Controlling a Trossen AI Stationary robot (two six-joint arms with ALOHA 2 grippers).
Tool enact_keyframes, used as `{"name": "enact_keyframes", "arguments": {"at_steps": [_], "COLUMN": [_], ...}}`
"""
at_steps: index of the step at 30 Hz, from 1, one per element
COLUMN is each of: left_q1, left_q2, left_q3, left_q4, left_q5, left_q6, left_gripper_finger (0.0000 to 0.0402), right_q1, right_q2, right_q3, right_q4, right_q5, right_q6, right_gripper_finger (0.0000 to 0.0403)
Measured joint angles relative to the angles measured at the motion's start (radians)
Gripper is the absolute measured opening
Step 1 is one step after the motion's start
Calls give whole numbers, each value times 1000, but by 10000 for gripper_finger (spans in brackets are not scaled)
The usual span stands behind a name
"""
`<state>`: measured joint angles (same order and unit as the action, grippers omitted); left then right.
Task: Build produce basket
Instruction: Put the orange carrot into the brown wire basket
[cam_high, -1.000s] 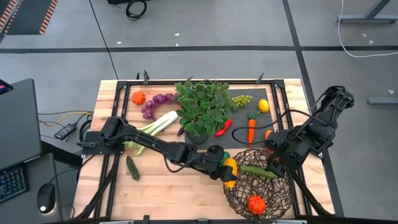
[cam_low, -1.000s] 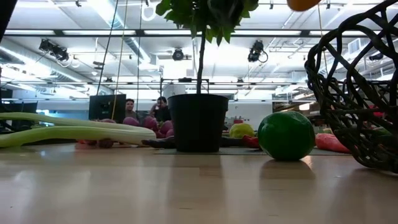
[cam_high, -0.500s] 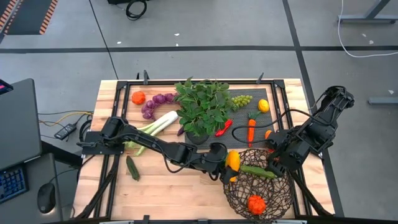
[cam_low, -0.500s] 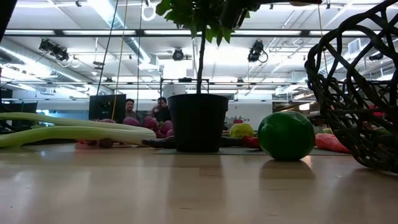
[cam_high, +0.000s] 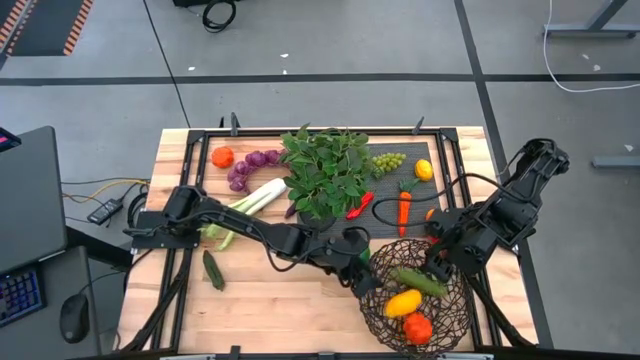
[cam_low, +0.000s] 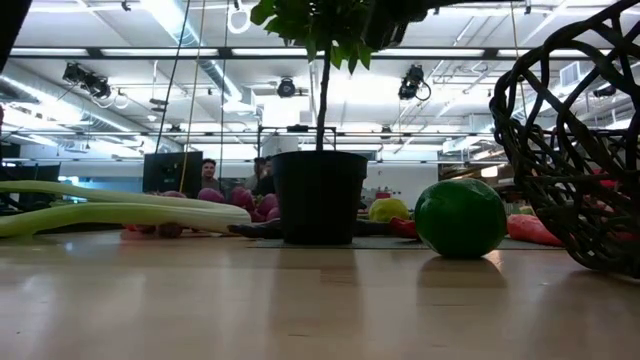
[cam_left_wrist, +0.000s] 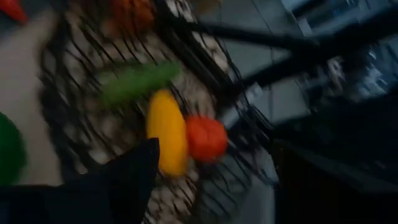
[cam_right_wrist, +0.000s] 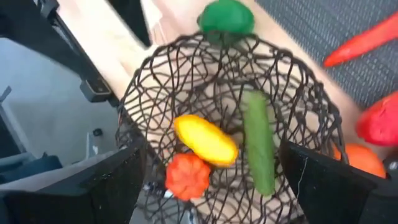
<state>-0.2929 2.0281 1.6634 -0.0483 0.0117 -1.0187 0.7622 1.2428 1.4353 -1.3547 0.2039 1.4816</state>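
Sitting near the front edge of the table (cam_high: 260, 310), the basket (cam_high: 452, 312) is a round bowl of loosely woven dark wire, see-through enough to show three pieces inside. A yellow squash (cam_high: 403, 302) lies with its long axis slanting across the bowl, touching an orange tomato (cam_high: 418, 327) beside it; a green cucumber (cam_high: 420, 281) lies slantwise nearer the mat (cam_high: 385, 222). The left gripper (cam_high: 362, 277) hovers at the basket's rim, jaws spread wide and empty. The right gripper (cam_high: 437, 266) hangs over the opposite rim, also wide open and holding nothing. Behind the basket stand the potted plant (cam_high: 324, 172), a carrot (cam_high: 404, 209), a red chili (cam_high: 360, 205), green grapes (cam_high: 387, 161) and a lemon (cam_high: 424, 169). A leek (cam_high: 247, 205), purple grapes (cam_high: 250, 166) and a second cucumber (cam_high: 213, 270) lie well apart to the left.
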Motion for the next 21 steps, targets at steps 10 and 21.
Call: {"name": "enact_keyframes", "arguments": {"at_steps": [10, 21], "left_q1": [1, -48], "left_q2": [-57, -214], "left_q3": [-1, 0], "left_q4": [-83, -559], "left_q5": [220, 94], "left_q6": [-61, -75], "left_gripper_finger": [291, 266], "right_q1": [-94, -291], "right_q2": [51, 101], "right_q3": [0, -41], "right_q4": [-47, -127], "right_q5": [34, 24], "right_q6": [-102, -63], "right_gripper_finger": [368, 366]}}
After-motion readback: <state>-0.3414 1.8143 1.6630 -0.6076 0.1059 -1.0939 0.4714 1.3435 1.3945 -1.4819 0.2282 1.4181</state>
